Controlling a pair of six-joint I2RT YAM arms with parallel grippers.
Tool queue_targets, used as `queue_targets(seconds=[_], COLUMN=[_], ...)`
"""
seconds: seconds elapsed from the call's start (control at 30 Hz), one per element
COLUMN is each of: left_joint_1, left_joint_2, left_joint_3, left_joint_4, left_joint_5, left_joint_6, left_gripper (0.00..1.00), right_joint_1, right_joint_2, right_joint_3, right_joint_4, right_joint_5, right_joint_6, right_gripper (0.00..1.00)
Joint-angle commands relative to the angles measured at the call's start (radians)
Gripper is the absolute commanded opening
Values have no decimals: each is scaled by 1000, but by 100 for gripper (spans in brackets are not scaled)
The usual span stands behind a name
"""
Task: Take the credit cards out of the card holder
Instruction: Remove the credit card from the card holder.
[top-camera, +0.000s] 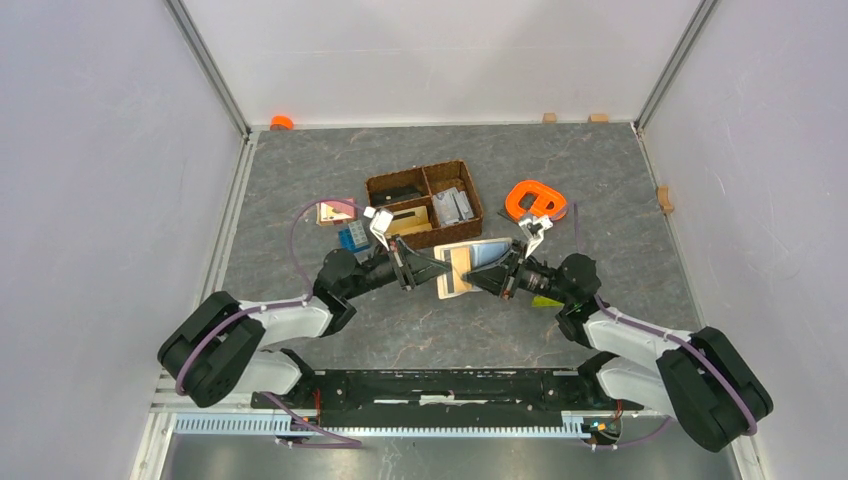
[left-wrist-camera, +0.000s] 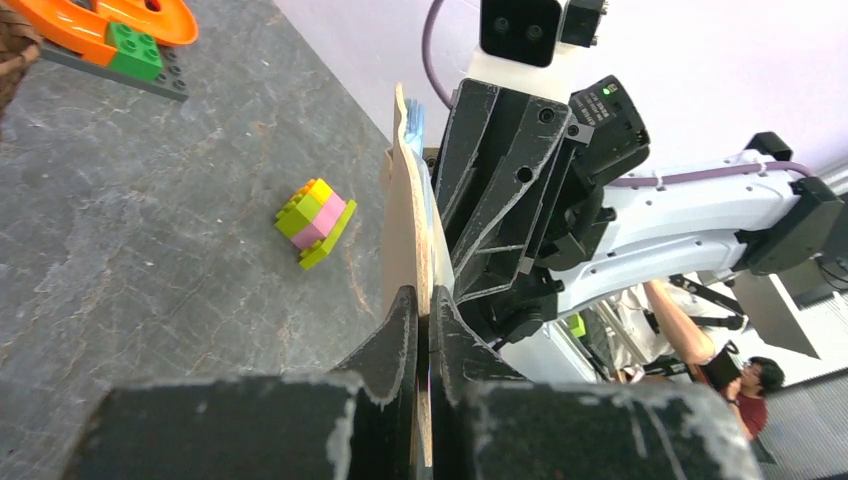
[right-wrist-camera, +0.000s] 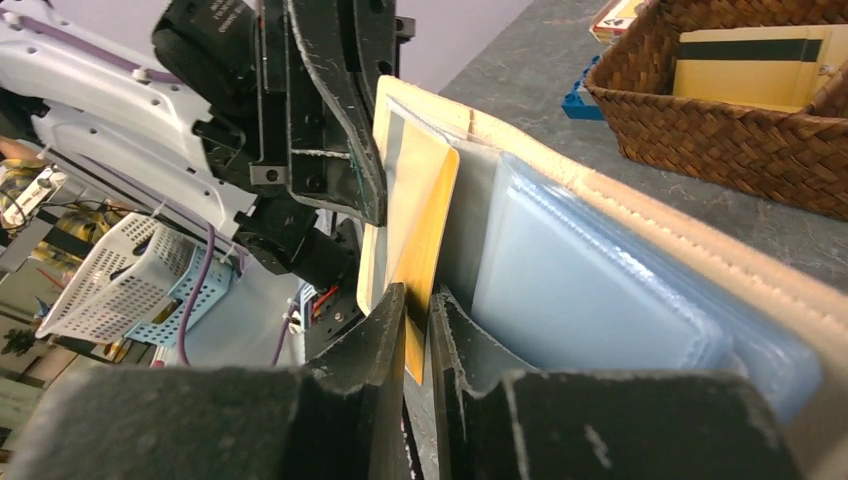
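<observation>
In left pincer (left-wrist-camera: 423, 305) — card holder (left-wrist-camera: 405, 200) edge clamped.

Top view, lower half: you saw the left arm (top-camera: 285, 318) and right arm (top-camera: 630, 335) built alike, white-shelled links between bulky black joints. Wrist views: a purple cable (left-wrist-camera: 430, 45) ran at top centre; the left gripper (left-wrist-camera: 420, 300) and right gripper (right-wrist-camera: 418, 300) had matte black fingers, edges scuffed pale.

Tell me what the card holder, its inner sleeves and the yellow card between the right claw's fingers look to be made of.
The card holder looks like beige leather or an imitation, matte, with a grained, seamed edge; I cannot tell which. Its inner sleeves look like soft clear plastic: glossy, layered, see-through with a bluish tint. The yellow card is probably stiff plastic: thin, flat, smooth, with a slight sheen.
</observation>
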Motion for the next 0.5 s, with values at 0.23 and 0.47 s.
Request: queue_targets(seconds=[0.23, 0.47], left_joint_1=[-2, -2], left_joint_2=[13, 23], left_joint_3=[4, 5], left_joint_4=[192, 194], left_joint_5=[90, 92], left_joint_6=[-68, -69], left_gripper=[20, 19], right_joint_1=[-11, -29], right_joint_2=[37, 61], right_joint_3=[-40, -53], right_joint_4=[284, 343], right_joint_5=[-87, -93], right_joint_6=[164, 204], right_gripper=[0, 0])
